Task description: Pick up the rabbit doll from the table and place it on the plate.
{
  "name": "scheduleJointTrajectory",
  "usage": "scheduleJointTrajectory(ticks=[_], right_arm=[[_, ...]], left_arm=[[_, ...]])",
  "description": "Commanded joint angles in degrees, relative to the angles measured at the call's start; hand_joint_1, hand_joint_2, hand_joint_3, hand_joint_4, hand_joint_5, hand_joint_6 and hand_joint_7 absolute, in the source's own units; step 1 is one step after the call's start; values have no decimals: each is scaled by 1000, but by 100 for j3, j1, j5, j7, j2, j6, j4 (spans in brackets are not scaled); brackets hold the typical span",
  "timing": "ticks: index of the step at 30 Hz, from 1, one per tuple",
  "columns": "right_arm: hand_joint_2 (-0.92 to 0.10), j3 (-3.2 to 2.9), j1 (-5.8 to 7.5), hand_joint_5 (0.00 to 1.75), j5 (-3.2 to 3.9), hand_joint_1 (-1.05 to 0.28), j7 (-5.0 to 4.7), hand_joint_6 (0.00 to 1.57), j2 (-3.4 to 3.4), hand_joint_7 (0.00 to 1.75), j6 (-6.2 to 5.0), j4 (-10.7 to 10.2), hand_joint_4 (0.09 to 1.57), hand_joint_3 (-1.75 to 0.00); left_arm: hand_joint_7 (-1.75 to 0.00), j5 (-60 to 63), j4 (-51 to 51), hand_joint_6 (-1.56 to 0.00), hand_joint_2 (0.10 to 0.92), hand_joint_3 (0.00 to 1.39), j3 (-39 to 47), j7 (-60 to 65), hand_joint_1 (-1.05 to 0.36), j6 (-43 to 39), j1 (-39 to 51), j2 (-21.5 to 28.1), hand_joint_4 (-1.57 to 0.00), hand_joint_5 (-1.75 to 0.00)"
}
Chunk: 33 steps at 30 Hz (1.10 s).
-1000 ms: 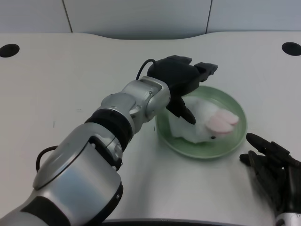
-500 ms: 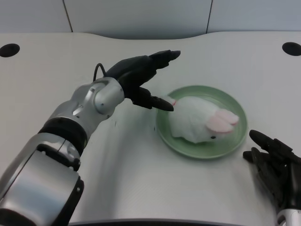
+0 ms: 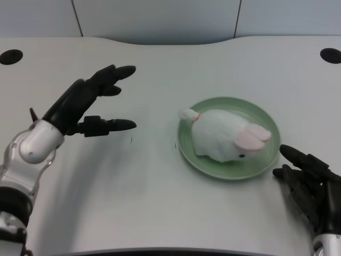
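Now, from the head view, the rabbit (image 3: 226, 136) lies on the green plate (image 3: 265, 120), pink ears toward the right. Well to its left, the left hand (image 3: 85, 104) hovers, fingers spread wide, holding nothing.

A white surface (image 3: 160, 202) with a wavy far edge fills the view, two dark round holes (image 3: 10, 56) sitting near its far left and far right corners (image 3: 330, 55), and pale grey wall panels (image 3: 154, 18) rising behind it.
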Motion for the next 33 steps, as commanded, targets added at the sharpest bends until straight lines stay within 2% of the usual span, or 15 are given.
scheduleJointTrajectory(ticks=[1,2,5,9,12,16,18,19,20,21,23,26,28,29,33], right_arm=[[-921,26,77,851,-26,-340,43,904,-145,1,69,-76,638,-310],[-921,48,83,850,-58,-346,23,901,-164,1,98,-91,630,-312],[-921,82,101,859,-78,-347,-23,902,-174,3,152,-151,640,-308],[-921,105,125,862,-70,-360,6,889,-191,0,178,-200,640,-312],[-921,142,124,862,-145,-364,-59,891,-234,2,125,-174,614,-309],[-921,144,111,872,-178,-367,-97,895,-244,4,167,-178,608,-305],[-921,171,100,881,-249,-370,-146,893,-281,3,169,-167,613,-306],[-921,163,93,883,-238,-371,-124,892,-288,3,174,-159,614,-308],[-921,129,83,886,-177,-376,-91,897,-264,6,193,-159,615,-304],[-921,120,76,886,-159,-377,-70,905,-266,9,201,-156,616,-294],[-921,102,64,882,-117,-368,-2,899,-269,6,196,-149,600,-306],[-921,117,50,875,-153,-363,41,897,-328,5,201,-127,575,-321],[-921,129,41,879,-198,-376,-6,899,-354,6,248,-118,575,-326],[-921,143,43,881,-236,-378,-42,898,-368,6,249,-123,575,-328],[-921,131,58,883,-198,-353,-30,904,-338,9,200,-164,558,-335]], left_arm=[[-214,-310,-653,-326,921,202,237,-141,-528,-10,659,176,-108,-1048],[-206,-357,-800,-334,921,230,273,-161,-521,21,780,190,-109,-1069],[-191,-472,-980,-355,921,344,415,-162,-503,-203,1271,275,-119,-1131],[-187,-542,-1198,-377,921,390,526,-109,-499,-289,1744,304,-131,-1151],[-187,-602,-1502,-393,921,386,579,-130,-493,-229,2097,269,-131,-1151],[-187,-809,-1882,-418,921,357,639,-275,-485,-115,2450,240,-164,-1138],[-189,-991,-2129,-435,921,353,679,-377,-481,4,2641,210,-197,-1136],[-189,-1164,-2267,-438,921,354,719,-467,-482,105,2743,169,-203,-1136],[-203,-1342,-2461,-478,921,353,773,-531,-505,294,2873,123,-251,-1152],[-219,-1514,-2692,-516,921,351,828,-573,-529,514,3026,77,-286,-1169],[-274,-1732,-3033,-636,921,357,900,-652,-571,825,3242,32,-370,-1219],[-336,-2052,-3364,-763,921,356,969,-865,-630,1147,3484,-43,-459,-1301],[-392,-2380,-3581,-846,921,319,1008,-1099,-647,1502,3597,-122,-515,-1434],[-425,-2296,-3671,-862,921,324,991,-1063,-660,1515,3662,-122,-532,-1482],[-832,-2195,-3744,-760,921,385,1005,-1093,-691,1337,3834,-188,-563,-1643]])
